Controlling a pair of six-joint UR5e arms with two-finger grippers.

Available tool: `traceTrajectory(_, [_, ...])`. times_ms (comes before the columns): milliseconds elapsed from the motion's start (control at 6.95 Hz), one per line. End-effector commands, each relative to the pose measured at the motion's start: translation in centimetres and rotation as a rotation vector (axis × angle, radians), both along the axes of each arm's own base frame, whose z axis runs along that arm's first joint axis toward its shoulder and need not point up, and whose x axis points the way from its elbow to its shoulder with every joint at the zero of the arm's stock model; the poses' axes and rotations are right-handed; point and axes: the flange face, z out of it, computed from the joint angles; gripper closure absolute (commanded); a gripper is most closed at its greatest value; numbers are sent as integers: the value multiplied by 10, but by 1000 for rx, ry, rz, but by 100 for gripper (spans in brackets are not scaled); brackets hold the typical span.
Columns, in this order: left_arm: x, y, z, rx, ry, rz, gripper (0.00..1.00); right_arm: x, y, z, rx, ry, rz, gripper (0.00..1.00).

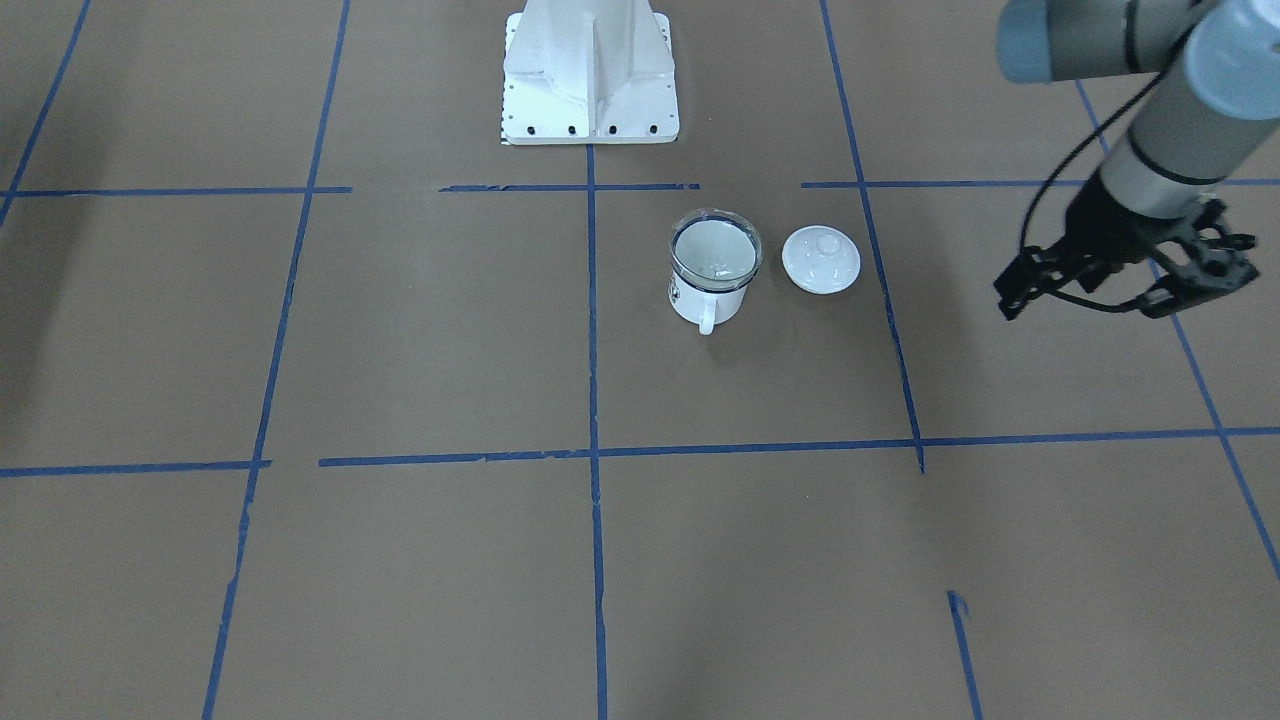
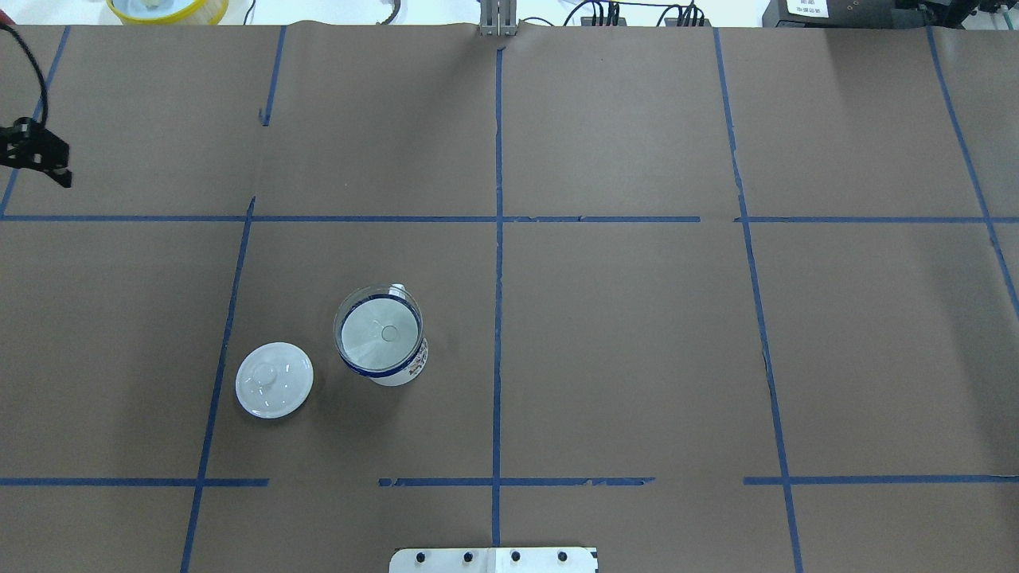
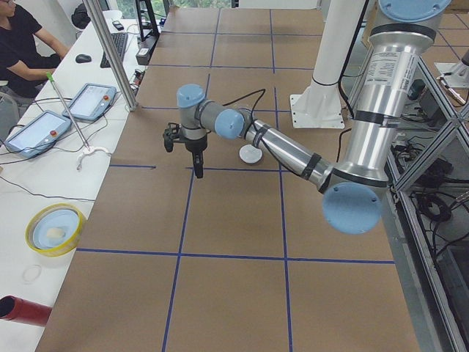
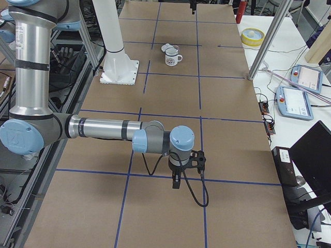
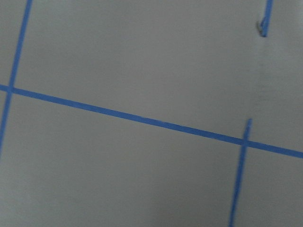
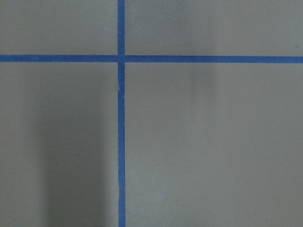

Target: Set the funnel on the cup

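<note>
The clear funnel (image 1: 715, 250) sits mouth up in the cup (image 1: 700, 300), a white mug with a dark blue rim and its handle toward the front-facing camera. Seen from overhead, the funnel (image 2: 378, 330) covers the cup's (image 2: 407, 368) mouth, spout down inside. The pair shows small and far in the exterior right view (image 4: 172, 58). My left gripper (image 1: 1085, 300) is open and empty, well off to the side of the cup, at the overhead view's left edge (image 2: 40, 155). My right gripper (image 4: 176, 181) shows only in the exterior right view; it is open and empty.
A round white knobbed lid (image 1: 821, 260) lies flat on the table beside the cup, on the left arm's side (image 2: 274, 380). The robot's white base plate (image 1: 590, 75) stands behind the cup. Blue tape lines grid the brown table.
</note>
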Motion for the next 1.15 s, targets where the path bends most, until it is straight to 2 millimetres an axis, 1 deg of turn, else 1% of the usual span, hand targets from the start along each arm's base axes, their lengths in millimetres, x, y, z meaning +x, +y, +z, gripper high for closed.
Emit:
traceTrajectory(0, [-124, 46, 119, 95, -23, 152, 0, 0, 0, 0, 0, 0, 0, 0])
traceTrajectory(144, [-154, 59, 154, 81, 12, 152, 0, 0, 0, 1, -1, 0, 0, 0])
traceTrajectory(288, [-155, 59, 162, 64, 34, 147, 0, 0, 0, 1, -1, 0, 0, 0])
traceTrajectory(576, [-158, 57, 159, 68, 35, 138, 0, 0, 0, 1, -1, 0, 0, 0])
traceTrajectory(719, [-160, 54, 148, 88, 33, 126, 0, 0, 0, 1, -1, 0, 0, 0])
traceTrajectory(1007, [-160, 53, 146, 92, 30, 125, 0, 0, 0, 1, -1, 0, 0, 0])
